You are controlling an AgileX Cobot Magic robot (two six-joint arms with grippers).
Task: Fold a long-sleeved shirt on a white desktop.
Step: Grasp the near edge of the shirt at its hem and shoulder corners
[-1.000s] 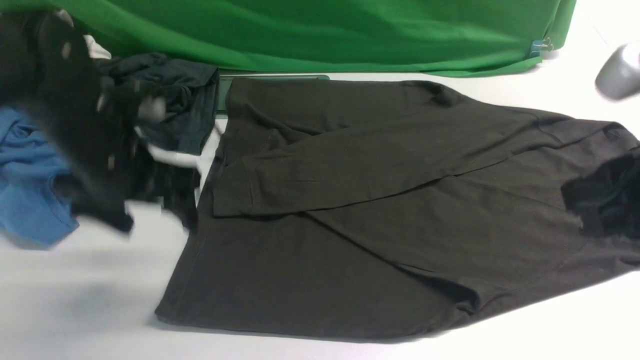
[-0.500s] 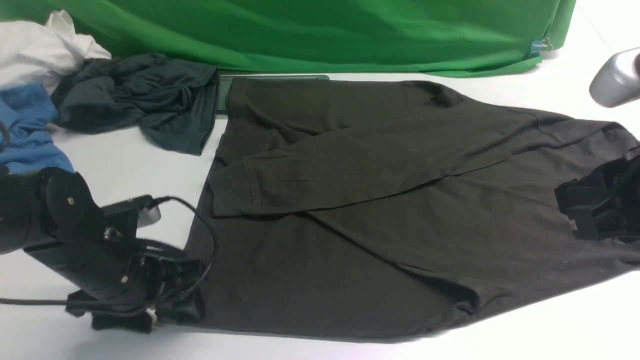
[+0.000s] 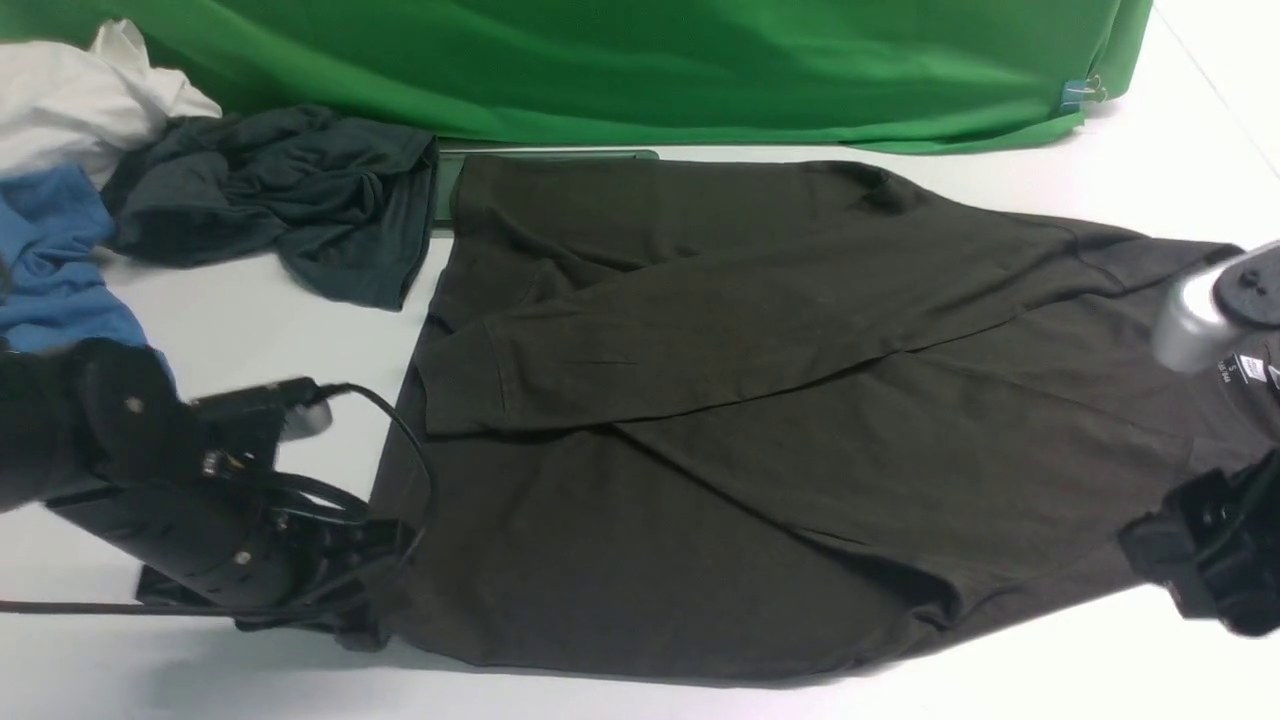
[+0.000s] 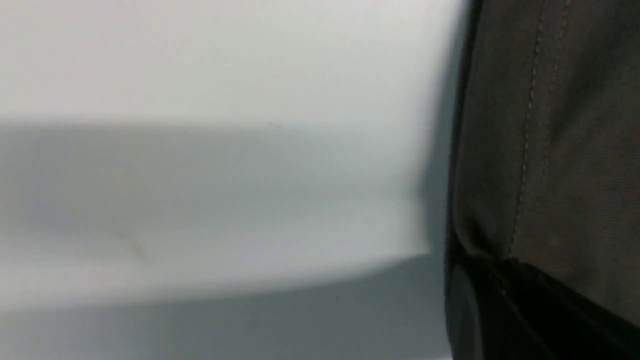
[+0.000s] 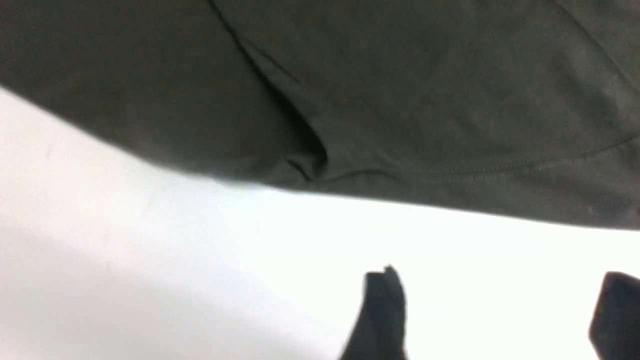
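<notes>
Shirt place: the long-sleeved shirt lies spread on the white table, with the hem toward the robot's left and the neck toward its right. One sleeve is already laid across the body.
Left pincer, change: one second ago the left pincer was a blur over the other clothes. Now it is down at the near hem corner and its jaws have come together. In the left wrist view the stitched hem runs down into the dark finger, so I judge that it pinches this corner.
Right pincer, change: half a second ago the right pincer sat on the neck area. Now it has come nearer to the robot, to the near edge on the shoulder side. Its jaws stand wide, and the right wrist view shows the fingertips over bare table, just beside the cloth and holding nothing.
Uncovered: the neck label is now visible.
Meaning for the task: one near corner is taken and the other is not yet. I judge that the next fold will carry the near long edge over the sleeve. The right pincer should close on the edge before any lift, otherwise the cloth may go skew.
Other clothes: the charcoal garment and the blue shirt have not moved.
</notes>
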